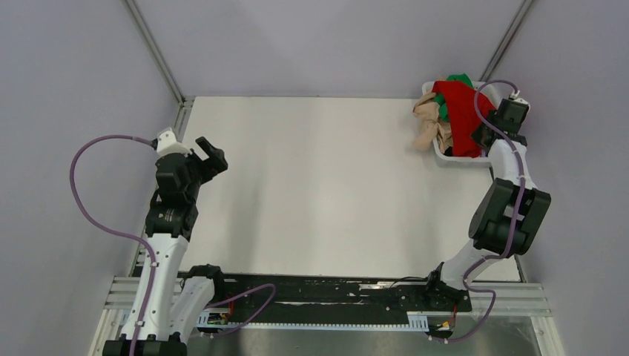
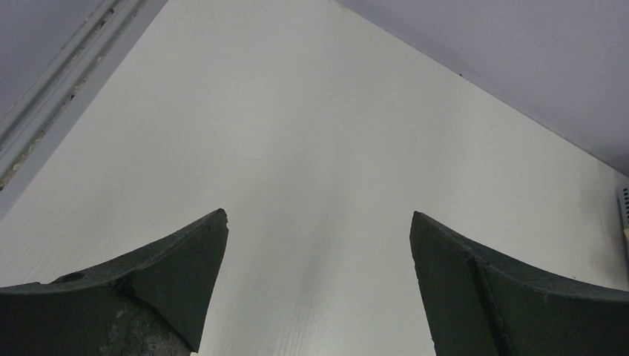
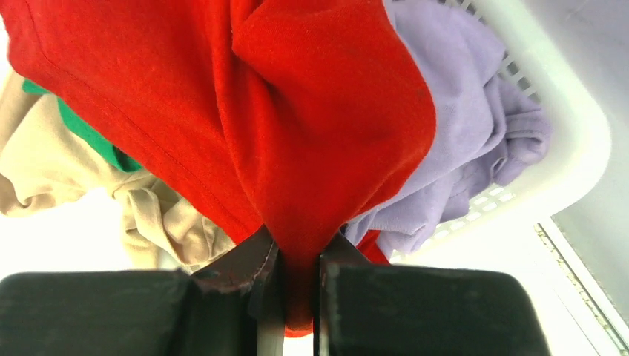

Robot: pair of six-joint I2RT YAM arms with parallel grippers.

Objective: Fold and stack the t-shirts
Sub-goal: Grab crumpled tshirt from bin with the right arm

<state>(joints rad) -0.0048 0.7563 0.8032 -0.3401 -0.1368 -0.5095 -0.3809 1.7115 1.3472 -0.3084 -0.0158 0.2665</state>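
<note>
A white basket (image 1: 443, 155) stands at the table's far right corner with the t-shirts heaped in it. The red t-shirt (image 1: 461, 115) lies on top, the beige-tan one (image 1: 430, 122) hangs over the left rim, and a bit of the green one (image 1: 460, 78) shows at the back. My right gripper (image 1: 483, 137) is over the basket, shut on a fold of the red t-shirt (image 3: 311, 126). The right wrist view also shows the lavender t-shirt (image 3: 475, 148), the beige-tan one (image 3: 44, 170) and the green one (image 3: 89, 133). My left gripper (image 1: 211, 154) is open and empty above the table's left side.
The white table (image 1: 319, 185) runs between the two arms. Metal frame rails run along its left edge (image 1: 178, 119) and its near edge (image 1: 334, 293). Grey walls close in the back and both sides. The basket's white lattice rim (image 3: 571, 148) lies right of my right gripper.
</note>
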